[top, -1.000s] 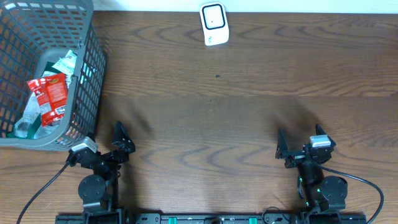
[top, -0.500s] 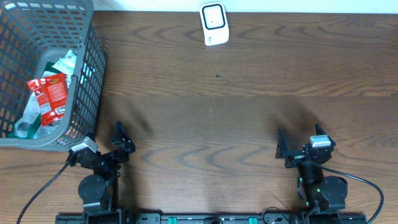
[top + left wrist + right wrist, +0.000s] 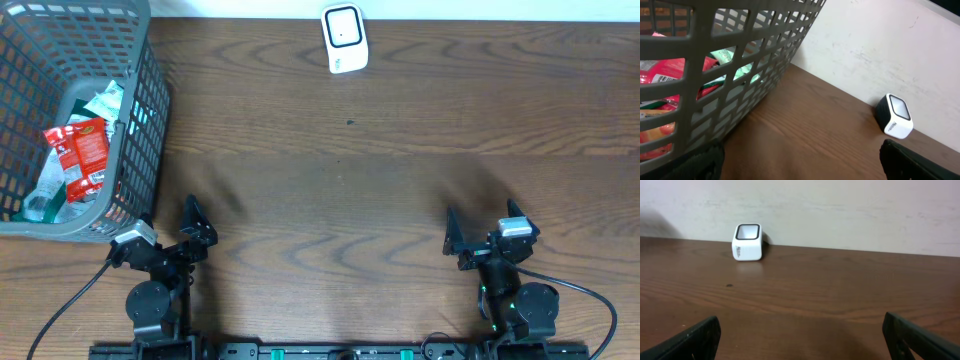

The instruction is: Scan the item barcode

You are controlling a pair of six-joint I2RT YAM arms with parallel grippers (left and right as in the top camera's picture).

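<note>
at the near edge of the dark wood-grain tabletop (image 3: 350, 180) you have both arms folded low over their bases, wrists well above the surface and pointing away toward the far wall. your left end effector (image 3: 197, 222) sits just beside the near corner of the grey plastic mesh basket (image 3: 135, 150). its two fingers are spread wide and hold nothing. your right end effector (image 3: 482, 226) is well apart on the other side, fingers spread just as wide and also empty, facing across bare wood.

the red foil snack packet (image 3: 88, 150) lies tilted inside the basket, against its near right side. it rests on a heap of clear and green-and-white wrappers (image 3: 103, 100). it shows white print and a pale label patch, but you cannot make out a barcode at this size. through the left wrist camera it appears as red patches behind the mesh.

the small white box-shaped scanner (image 3: 344, 38) with its dark window stands at the far edge of the tabletop against the wall, well apart from both end effectors and from the basket.
</note>
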